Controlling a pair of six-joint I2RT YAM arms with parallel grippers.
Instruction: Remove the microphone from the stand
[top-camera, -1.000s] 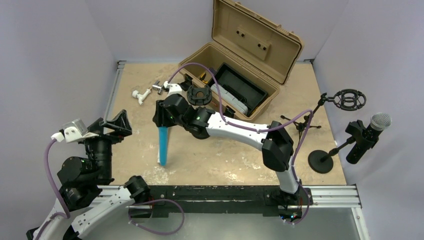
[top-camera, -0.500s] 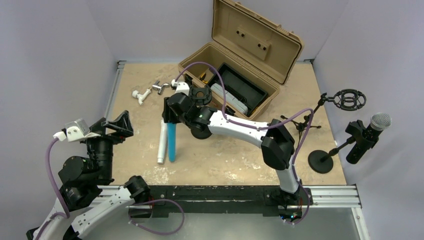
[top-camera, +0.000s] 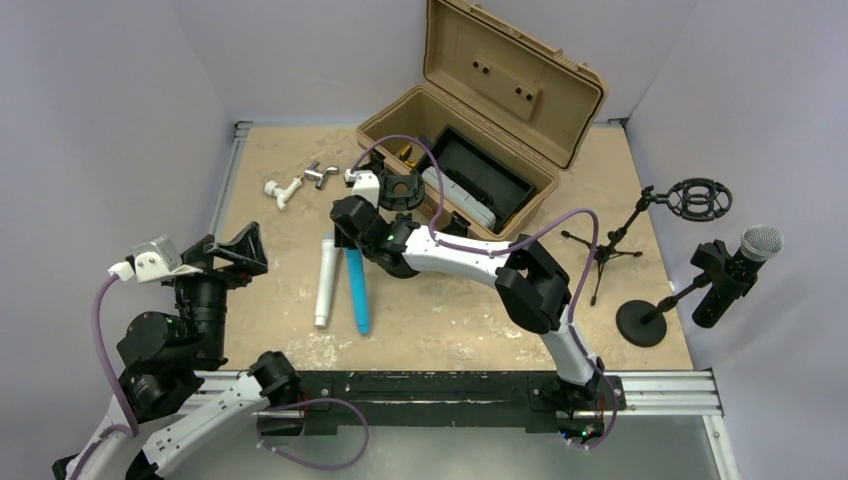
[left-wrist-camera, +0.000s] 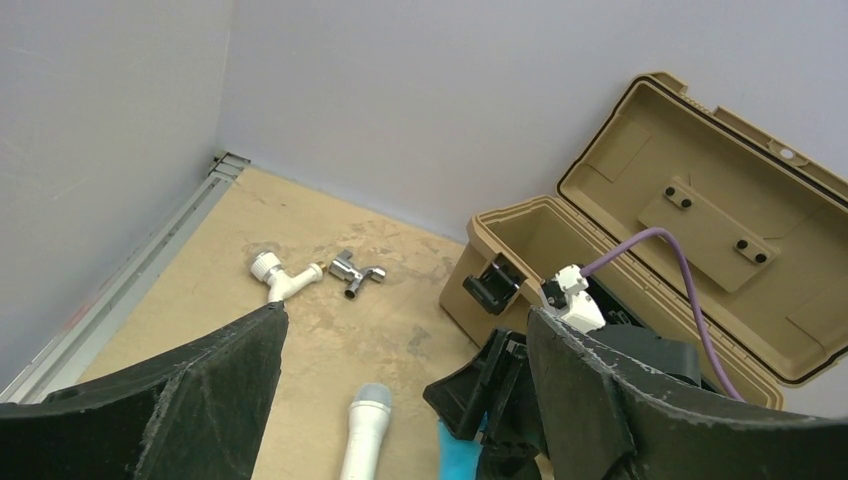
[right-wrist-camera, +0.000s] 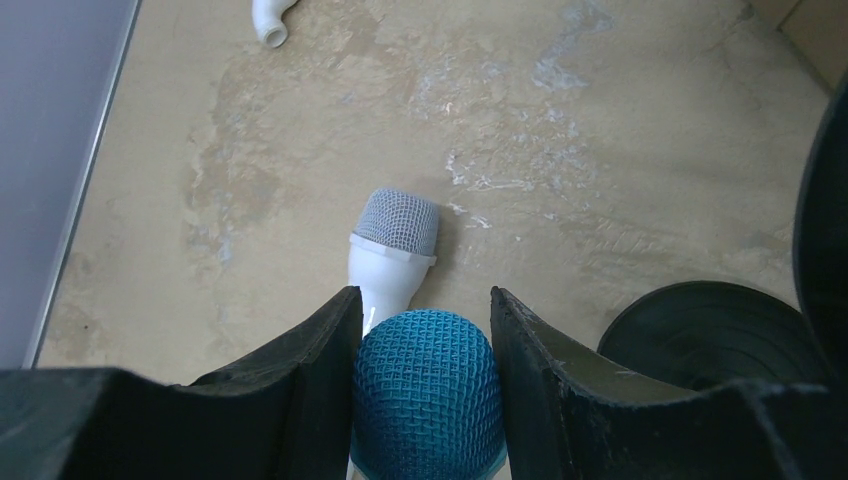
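Your arms, noted: left arm (top-camera: 170, 350) and right arm (top-camera: 470, 255) share one build, with white links and black rounded joint housings. You have a purple cable (left-wrist-camera: 655, 232) on each arm and a white block (top-camera: 150, 258) at each wrist. Left end effector (left-wrist-camera: 405, 315) and right end effector (right-wrist-camera: 422, 300) have matte black wedge fingers (left-wrist-camera: 590, 400), grainy, with edges scuffed pale.

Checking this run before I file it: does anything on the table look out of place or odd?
Yes. The right end effector grips a blue microphone mid-table, beside a white microphone lying flat, close to a stand; the black microphone sits clipped in its stand at the right.
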